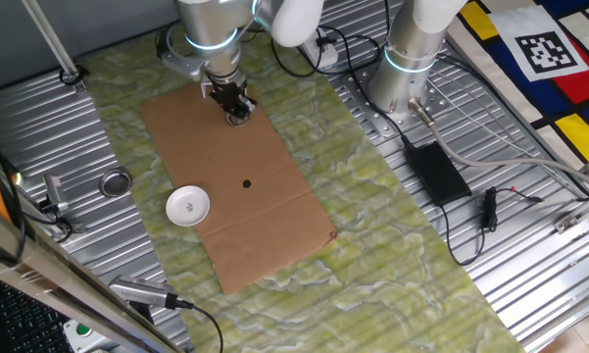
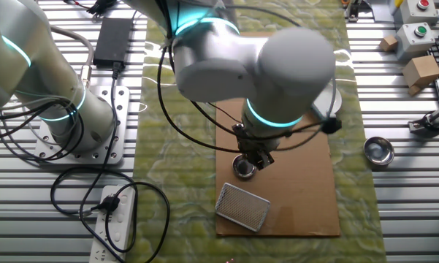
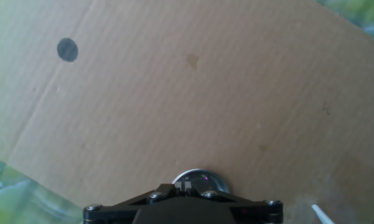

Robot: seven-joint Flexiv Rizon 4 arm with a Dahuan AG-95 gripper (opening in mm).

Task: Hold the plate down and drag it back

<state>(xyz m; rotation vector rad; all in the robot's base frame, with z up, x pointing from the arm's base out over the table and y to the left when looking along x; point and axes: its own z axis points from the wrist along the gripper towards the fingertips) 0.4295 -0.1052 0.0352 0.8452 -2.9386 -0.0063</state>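
Your plate [image 1: 188, 206] sat at the near-left edge of the cardboard sheet [image 1: 265, 211], partly overhanging onto the green mat [image 1: 372, 245], well apart from the claw [image 1: 237, 111]. The claw was at the far end of the same sheet, so the sheet's black dot [image 1: 247, 183] lay roughly between the two. In the other fixed view the plate was mostly hidden behind the arm [image 2: 263, 66]; only a white sliver [image 2: 330, 102] showed at the cardboard's edge.

The claw [image 2: 250, 164] pointed straight down at the sheet, right over a small shiny round metal piece [image 2: 244, 169]. In the hand view that piece [image 3: 201, 182] peeked out just above the gripper body, with the dot [image 3: 67, 50] up at top left. You could tell from the hand view that the fingers were closed together, but not whether they gripped that piece or just touched it: fingertips were too small in the fixed views.

Nothing was pressing on the plate; it lay flat and untouched. A grey metal ring [image 1: 115, 182] lay off the mat on the ribbed table [image 1: 39, 127], left of the plate. A perforated metal block [image 2: 242, 207] lay on the cardboard near the claw.
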